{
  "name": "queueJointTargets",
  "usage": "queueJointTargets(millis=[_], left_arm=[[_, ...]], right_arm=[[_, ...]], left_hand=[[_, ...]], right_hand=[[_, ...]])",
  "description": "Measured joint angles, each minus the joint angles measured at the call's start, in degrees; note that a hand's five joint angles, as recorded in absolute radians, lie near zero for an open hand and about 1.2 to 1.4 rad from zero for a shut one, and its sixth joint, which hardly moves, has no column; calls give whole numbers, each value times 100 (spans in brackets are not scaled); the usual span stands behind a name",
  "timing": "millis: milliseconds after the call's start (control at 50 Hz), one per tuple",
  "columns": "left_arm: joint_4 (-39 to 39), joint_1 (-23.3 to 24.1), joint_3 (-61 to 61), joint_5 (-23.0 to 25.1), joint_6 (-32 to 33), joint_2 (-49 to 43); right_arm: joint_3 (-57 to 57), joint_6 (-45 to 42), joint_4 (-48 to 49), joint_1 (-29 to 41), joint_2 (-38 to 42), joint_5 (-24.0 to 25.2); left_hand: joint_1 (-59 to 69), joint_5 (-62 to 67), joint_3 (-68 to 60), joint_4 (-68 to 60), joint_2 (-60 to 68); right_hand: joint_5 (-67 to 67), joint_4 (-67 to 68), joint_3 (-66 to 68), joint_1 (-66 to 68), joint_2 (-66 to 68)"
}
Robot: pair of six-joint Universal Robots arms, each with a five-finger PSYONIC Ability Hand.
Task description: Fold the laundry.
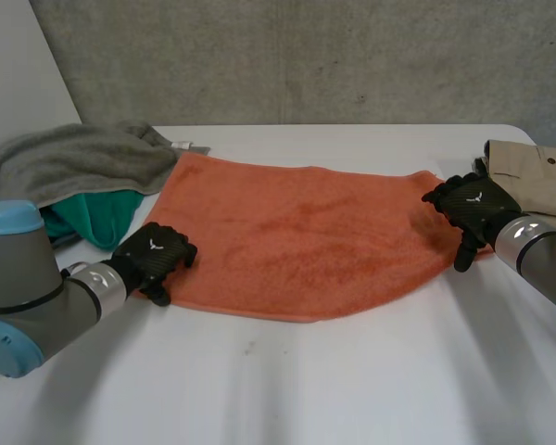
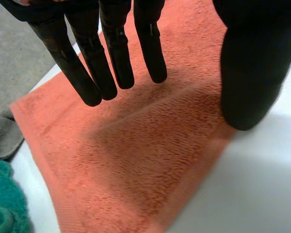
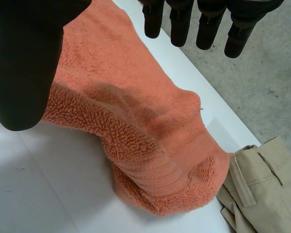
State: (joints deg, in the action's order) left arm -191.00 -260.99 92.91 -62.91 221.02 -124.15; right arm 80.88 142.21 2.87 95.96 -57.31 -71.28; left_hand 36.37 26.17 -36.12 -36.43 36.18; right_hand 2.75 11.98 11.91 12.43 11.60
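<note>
An orange towel (image 1: 296, 236) lies spread flat across the middle of the white table (image 1: 334, 389). My left hand (image 1: 153, 255) is down at the towel's near left corner, open, with straight fingers (image 2: 111, 63) over the cloth and the thumb (image 2: 250, 73) by its near edge. My right hand (image 1: 473, 209) is over the towel's right end, open too, fingers (image 3: 184, 24) spread above the rumpled corner (image 3: 174, 165). Neither hand holds the cloth.
A grey towel (image 1: 69, 158) lies heaped at the back left over a green cloth (image 1: 97, 218), also seen beside the towel's corner (image 2: 5, 204). Beige trousers (image 1: 533, 171) lie at the right edge, close to the orange towel's end (image 3: 262, 184).
</note>
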Motion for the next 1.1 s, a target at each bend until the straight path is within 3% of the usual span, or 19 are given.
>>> queueJointTargets(millis=[240, 320, 500, 580, 640, 700, 800, 920, 1020, 1100], left_arm=[[-237, 188, -577, -298, -127, -289], [-237, 264, -812, -426, -171, -393], [-200, 335, -836, -745, -446, -135], [-194, 357, -638, -769, -791, 193], [-187, 371, -480, -726, -1024, 413], [-160, 380, -326, -661, -1212, 619], [-4, 363, -96, -562, -1399, 1002], [386, 279, 175, -440, -1585, 1610], [805, 162, 464, -231, -1812, 2333], [980, 117, 670, -81, -1971, 2781]], right_arm=[[-1, -11, -21, 6, 2, -65], [-1, 14, -70, 17, 3, -118], [-66, 145, -154, 51, 143, -318], [-108, 179, -151, 50, 281, -379], [-141, 198, -116, 31, 378, -379], [-174, 220, -67, -6, 440, -368], [-140, 292, -139, -61, 347, -351], [46, 375, -729, -297, -373, -233], [-91, 350, -1322, -655, -1275, 52], [-512, 442, -1522, -766, -1512, 335]], left_hand=[[917, 833, -872, -842, 896], [2917, 2703, -2741, -2740, 2761], [3007, 3011, -3188, -3186, 3223], [3007, 3011, -3188, -3187, 3223], [3007, 3011, -3188, -3187, 3223], [3007, 3011, -3188, -3199, 3223], [3007, 3011, -3188, -3199, 3223], [3007, 3011, -3188, -3202, 3223], [3007, 3011, -3188, -3202, 3223], [3007, 3011, -3188, -3202, 3223]], right_hand=[[0, 0, 0, 0, 0], [0, 0, 0, 0, 0], [86, 99, 105, 89, 114], [1687, 1717, 1749, 1718, 1789], [4180, 4260, 4277, 4280, 4389], [5346, 5508, 5472, 5121, 5558], [5391, 5616, 5549, 5121, 5569], [5392, 5616, 5549, 5121, 5570], [5395, 5616, 5549, 5121, 5570], [5394, 5616, 5549, 5121, 5569]])
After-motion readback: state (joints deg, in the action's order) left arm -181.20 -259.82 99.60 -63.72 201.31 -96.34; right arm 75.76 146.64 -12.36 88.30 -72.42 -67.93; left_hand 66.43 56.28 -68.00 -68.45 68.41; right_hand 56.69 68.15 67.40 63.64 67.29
